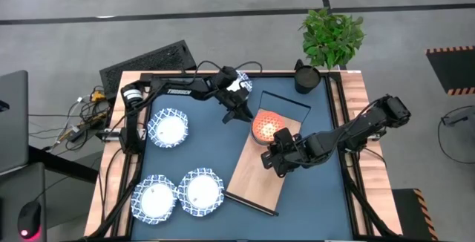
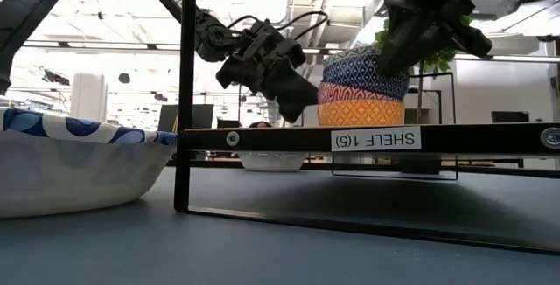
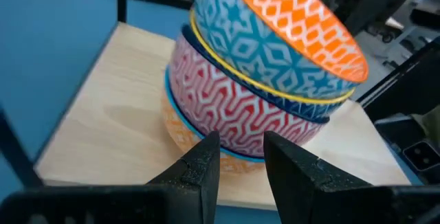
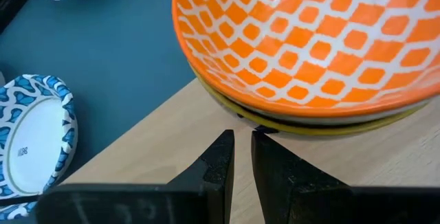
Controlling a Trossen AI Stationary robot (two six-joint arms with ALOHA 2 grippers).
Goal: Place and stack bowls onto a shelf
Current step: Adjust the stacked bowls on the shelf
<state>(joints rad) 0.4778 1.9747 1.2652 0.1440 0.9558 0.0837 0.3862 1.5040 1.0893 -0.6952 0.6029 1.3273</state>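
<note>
**Observer:** What worries you most right now?

**Me:** The stack of small bowls (image 1: 266,125) on the shelf (image 1: 260,175). It sits near the shelf's far end, four high: orange at the bottom, then red, then dark blue, a lighter blue one with an orange inside on top. From my left wrist the top bowl looks tilted, not nested flat. I judge that a nudge from either of my grippers could slide it off or shove the whole pile toward the board's edge.

**Observer:** Where are your fingers relative to it?

**Me:** In the high view my left gripper (image 1: 239,113) is at about ten o'clock from the stack, just beside it. Its fingers (image 3: 201,169) are slightly apart, holding nothing, pointing at the red bowl's wall. My right gripper (image 1: 276,153) is at about five o'clock, over the board, its fingers (image 4: 218,162) nearly together, empty, aimed under the stack's rim.

**Observer:** And beyond that?

**Me:** Three wide white bowls (image 1: 168,129) with blue rims wait on the blue table (image 1: 215,142), from nine to seven o'clock. A dark pot (image 1: 306,77) and a plant (image 1: 332,36) stand toward one o'clock.
</note>
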